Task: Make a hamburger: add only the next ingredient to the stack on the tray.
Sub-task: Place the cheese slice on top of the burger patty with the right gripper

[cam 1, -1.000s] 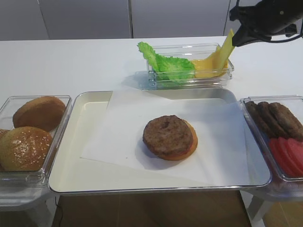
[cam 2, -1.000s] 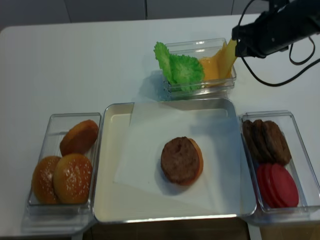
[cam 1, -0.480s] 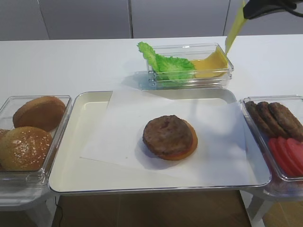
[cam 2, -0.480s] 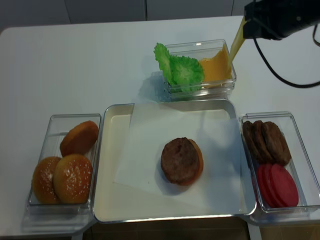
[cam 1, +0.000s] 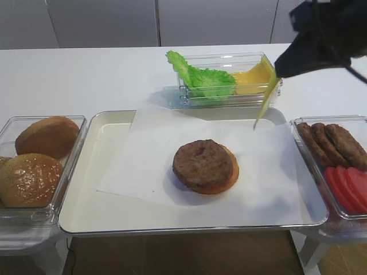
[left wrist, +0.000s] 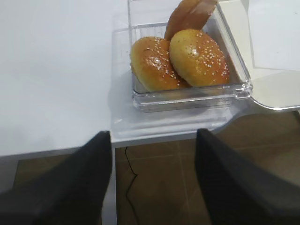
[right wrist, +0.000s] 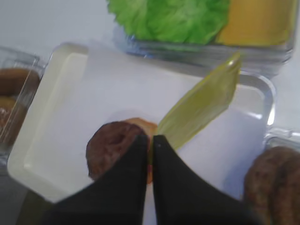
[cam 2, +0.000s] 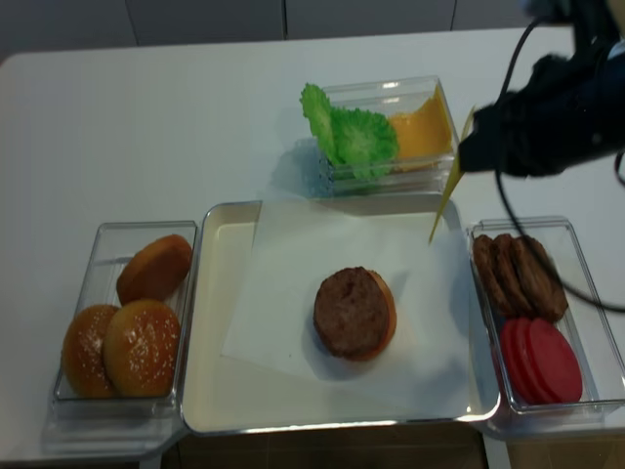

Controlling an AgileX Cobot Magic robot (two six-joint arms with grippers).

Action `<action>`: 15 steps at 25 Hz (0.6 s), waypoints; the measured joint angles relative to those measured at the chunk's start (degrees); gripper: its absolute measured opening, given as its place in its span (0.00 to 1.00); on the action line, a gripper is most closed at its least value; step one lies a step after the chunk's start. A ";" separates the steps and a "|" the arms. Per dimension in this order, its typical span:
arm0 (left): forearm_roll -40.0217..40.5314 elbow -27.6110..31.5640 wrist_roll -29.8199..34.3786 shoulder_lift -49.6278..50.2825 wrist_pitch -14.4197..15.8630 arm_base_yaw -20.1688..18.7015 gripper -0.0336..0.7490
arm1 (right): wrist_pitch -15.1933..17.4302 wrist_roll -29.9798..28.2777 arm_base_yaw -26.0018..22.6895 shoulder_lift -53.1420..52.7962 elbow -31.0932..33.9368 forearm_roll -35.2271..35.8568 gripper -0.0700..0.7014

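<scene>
From up high I see my right gripper pinching the cheese, which hangs over the tray's far right corner, apart from the stack. My right wrist view shows the jaws clamped on it. In the left wrist view, the left gripper seems spread wide near the buns.

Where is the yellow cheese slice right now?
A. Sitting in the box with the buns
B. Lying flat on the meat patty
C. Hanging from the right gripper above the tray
C: the cheese slice dangles from the shut right gripper over the tray, not yet on the patty.
</scene>
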 joint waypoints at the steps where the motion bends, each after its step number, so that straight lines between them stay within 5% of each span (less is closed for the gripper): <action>1: 0.00 0.00 0.00 0.00 0.00 0.00 0.58 | 0.11 0.00 1.73 -0.13 1.05 0.02 0.13; 15: 0.00 0.00 0.00 0.00 0.00 0.00 0.58 | -5.38 -0.69 18.11 2.50 3.37 5.79 0.13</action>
